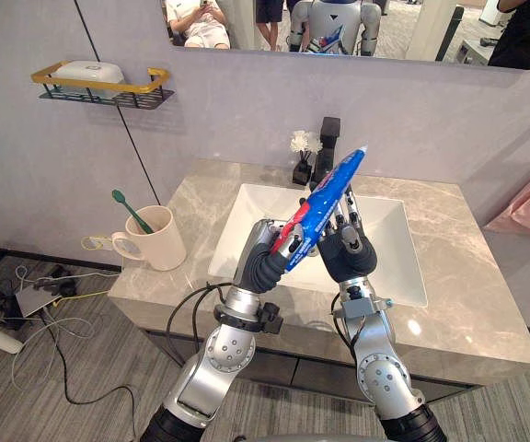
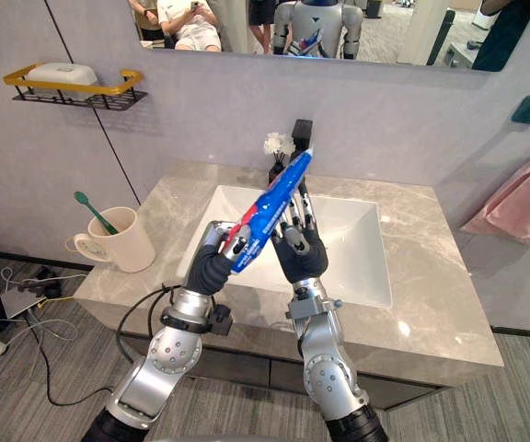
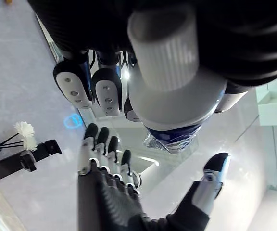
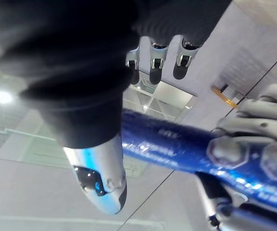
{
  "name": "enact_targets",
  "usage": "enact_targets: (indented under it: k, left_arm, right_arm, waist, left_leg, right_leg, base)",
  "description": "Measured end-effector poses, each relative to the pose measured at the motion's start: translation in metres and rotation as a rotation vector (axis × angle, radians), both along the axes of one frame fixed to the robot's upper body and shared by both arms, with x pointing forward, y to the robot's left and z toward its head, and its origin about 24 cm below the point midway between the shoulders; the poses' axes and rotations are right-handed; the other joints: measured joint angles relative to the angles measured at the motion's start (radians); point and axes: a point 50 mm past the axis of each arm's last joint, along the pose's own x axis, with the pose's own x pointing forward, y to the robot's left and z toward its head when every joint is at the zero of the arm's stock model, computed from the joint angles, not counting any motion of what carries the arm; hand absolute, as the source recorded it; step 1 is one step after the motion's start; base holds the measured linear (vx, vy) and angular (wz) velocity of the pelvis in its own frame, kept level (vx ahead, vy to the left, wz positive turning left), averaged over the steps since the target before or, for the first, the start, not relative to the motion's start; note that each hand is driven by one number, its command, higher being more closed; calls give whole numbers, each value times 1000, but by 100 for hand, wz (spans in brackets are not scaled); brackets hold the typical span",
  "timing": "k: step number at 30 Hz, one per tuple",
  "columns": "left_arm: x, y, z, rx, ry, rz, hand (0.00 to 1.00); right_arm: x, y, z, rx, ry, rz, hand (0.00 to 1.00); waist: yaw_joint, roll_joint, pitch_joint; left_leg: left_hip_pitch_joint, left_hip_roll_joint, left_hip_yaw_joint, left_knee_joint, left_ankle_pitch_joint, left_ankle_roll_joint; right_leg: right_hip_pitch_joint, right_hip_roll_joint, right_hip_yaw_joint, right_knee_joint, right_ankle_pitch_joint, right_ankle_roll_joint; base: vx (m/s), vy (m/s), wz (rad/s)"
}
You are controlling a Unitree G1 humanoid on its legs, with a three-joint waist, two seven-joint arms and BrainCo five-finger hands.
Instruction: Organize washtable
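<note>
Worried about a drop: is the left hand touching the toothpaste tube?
Touching. The left eye view shows the left hand with its fingers curled round the capped lower end of the toothpaste tube.

Two silver-grey arms are seen, the left arm and the right arm, each built of rounded metal housings with circular joint caps. A small clamp is fitted at each wrist, black on the left and grey on the right. The thumb bases of the left hand and the right hand are covered by dark ribbed sleeves. The fingers are finished in silver with dark tips, and small round screws are set in their pale pads
</note>
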Motion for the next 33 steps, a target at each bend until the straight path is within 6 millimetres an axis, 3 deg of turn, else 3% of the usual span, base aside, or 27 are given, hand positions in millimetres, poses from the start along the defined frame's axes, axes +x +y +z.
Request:
enact_targets:
  k: [15, 33]
  left_arm:
    - [-3, -6, -2, 10, 12, -41, 100]
    - [0, -10, -19, 71, 74, -68, 100]
  right_arm:
    - [2, -2, -3, -22, 6, -2, 0]
    - [11, 6, 17, -24, -76, 32, 0]
  waist:
    - [1, -2, -1]
    - [1, -13, -9]
  left_leg:
    - [-4, 0, -1, 0, 4, 0]
    - [-11, 1, -1, -1, 12, 1]
  right_leg:
    - [-1, 1, -5, -2, 1, -2]
    - [-2, 3, -7, -13, 11, -5]
  base:
    - [0, 0, 0]
    - [0, 0, 0]
